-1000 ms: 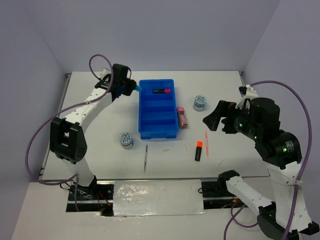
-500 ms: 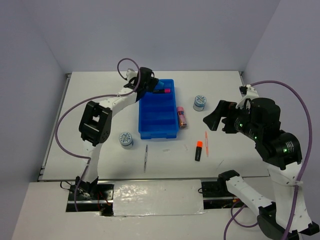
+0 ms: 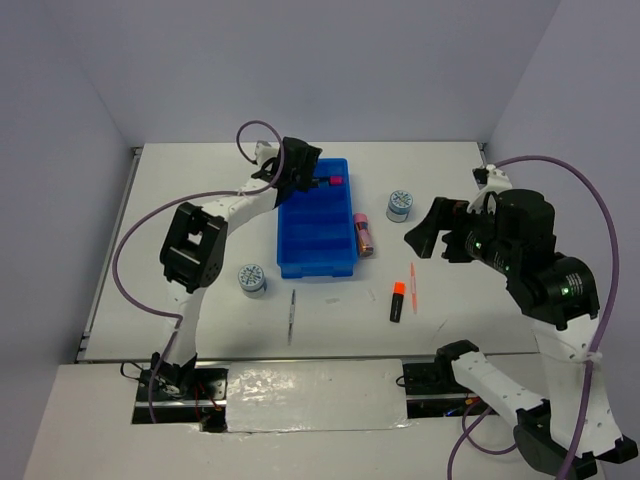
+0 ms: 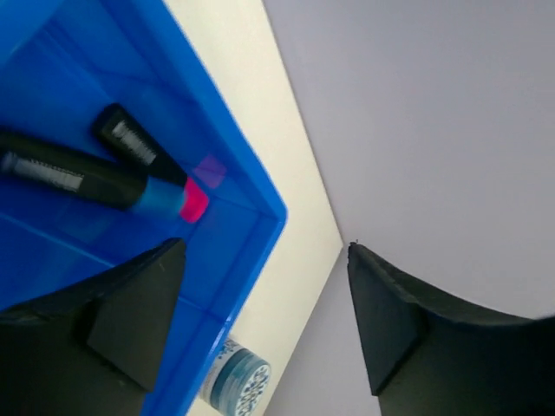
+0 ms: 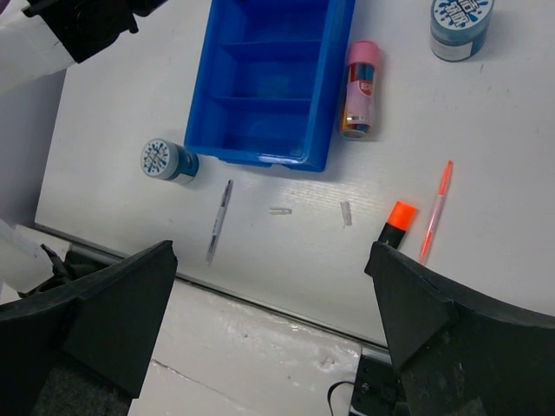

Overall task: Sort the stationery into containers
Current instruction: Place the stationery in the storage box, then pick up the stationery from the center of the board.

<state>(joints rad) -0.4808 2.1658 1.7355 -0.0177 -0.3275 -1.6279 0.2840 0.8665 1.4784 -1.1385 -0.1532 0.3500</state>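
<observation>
The blue tray (image 3: 316,262) stands mid-table with four compartments. In its far compartment lie a pink-capped marker (image 4: 139,149) and a blue-capped marker (image 4: 74,176), side by side. My left gripper (image 3: 308,180) hovers open over that compartment's left end, with nothing between its fingers. My right gripper (image 3: 420,238) hangs open and empty high over the table's right side. On the table lie a pink-copper tube (image 3: 364,234), an orange-capped marker (image 3: 397,301), a thin orange pen (image 3: 412,287), a grey pen (image 3: 292,315) and two small round jars.
The back wall rises close behind the tray's far end. Two small clear scraps (image 5: 279,211) lie on the table in front of the tray. The table's near edge and mounting rail (image 3: 315,378) run below the grey pen.
My left arm swung right from beside the tray to over its far compartment, then opened and let go of the blue-capped marker, which now lies beside the pink-capped one. The right arm barely moved.
</observation>
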